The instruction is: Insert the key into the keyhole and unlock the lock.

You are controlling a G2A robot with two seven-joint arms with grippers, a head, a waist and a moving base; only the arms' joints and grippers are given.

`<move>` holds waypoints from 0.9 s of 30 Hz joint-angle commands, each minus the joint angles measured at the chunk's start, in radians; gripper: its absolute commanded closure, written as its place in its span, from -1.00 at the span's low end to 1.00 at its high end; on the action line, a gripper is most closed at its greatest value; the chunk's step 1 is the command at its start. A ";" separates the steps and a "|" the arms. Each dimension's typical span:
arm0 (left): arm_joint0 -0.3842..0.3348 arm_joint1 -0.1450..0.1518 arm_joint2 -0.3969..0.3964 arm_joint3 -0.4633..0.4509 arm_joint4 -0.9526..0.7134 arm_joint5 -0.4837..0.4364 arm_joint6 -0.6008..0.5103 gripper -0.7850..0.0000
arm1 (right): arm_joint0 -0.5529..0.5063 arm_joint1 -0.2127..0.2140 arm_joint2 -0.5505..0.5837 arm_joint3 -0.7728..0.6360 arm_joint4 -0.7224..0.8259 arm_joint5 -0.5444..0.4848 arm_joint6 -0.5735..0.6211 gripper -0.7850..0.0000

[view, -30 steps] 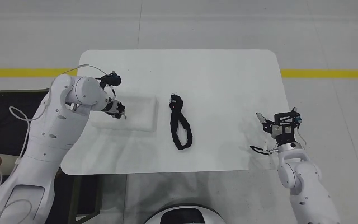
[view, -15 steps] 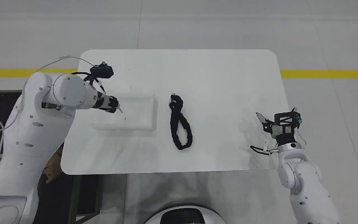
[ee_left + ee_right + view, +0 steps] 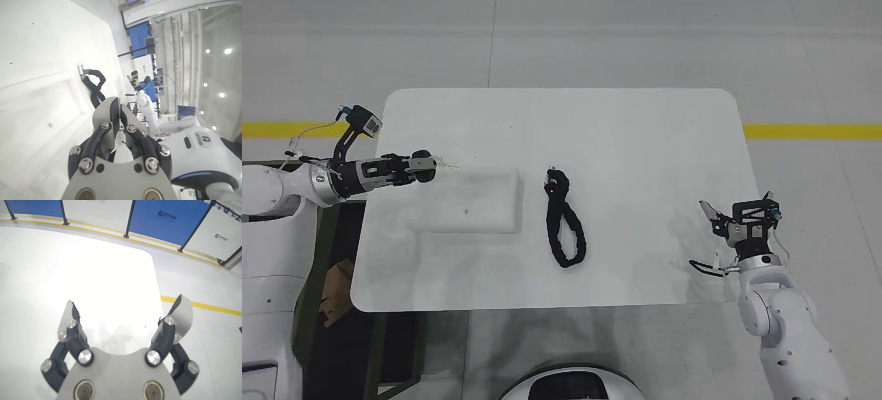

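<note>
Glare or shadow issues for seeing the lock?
Left wrist view: table and tray wash out near white, tray edges faint, lock stands out. Right wrist view: bright glare patch on the table beyond the open right gripper, faint shadows by it. Top view: even light, lock plain.

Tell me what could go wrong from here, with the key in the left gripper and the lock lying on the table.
1. The left gripper pinches the key only at its fingertips, so it may twist or slip when pressed into the lock.
2. The lock lies loose on the table; the right gripper is open at the far edge, so a push may just slide it.
3. The keyhole's facing is too small to tell, so alignment is uncertain.
</note>
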 commanded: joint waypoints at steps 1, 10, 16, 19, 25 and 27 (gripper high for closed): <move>-0.007 -0.002 0.008 0.025 -0.016 -0.015 -0.010 1.00 | 0.000 0.000 0.000 0.000 0.000 0.000 0.000 -1.00; -0.007 -0.002 0.008 0.025 -0.016 -0.015 -0.010 1.00 | -0.002 0.000 -0.002 0.000 0.013 -0.009 0.002 -1.00; -0.007 -0.002 0.008 0.025 -0.016 -0.015 -0.010 1.00 | 0.018 0.003 -0.064 -0.178 0.308 -0.322 0.267 -1.00; -0.007 -0.002 0.008 0.025 -0.016 -0.015 -0.010 1.00 | 0.084 0.002 -0.165 -0.253 0.380 -0.412 0.444 -1.00; -0.007 -0.002 0.008 0.025 -0.016 -0.015 -0.010 1.00 | 0.284 -0.026 -0.432 -0.248 0.374 -0.349 0.688 -1.00; -0.007 -0.002 0.008 0.025 -0.016 -0.015 -0.010 1.00 | 0.343 -0.042 -0.495 -0.223 0.404 -0.292 0.709 -1.00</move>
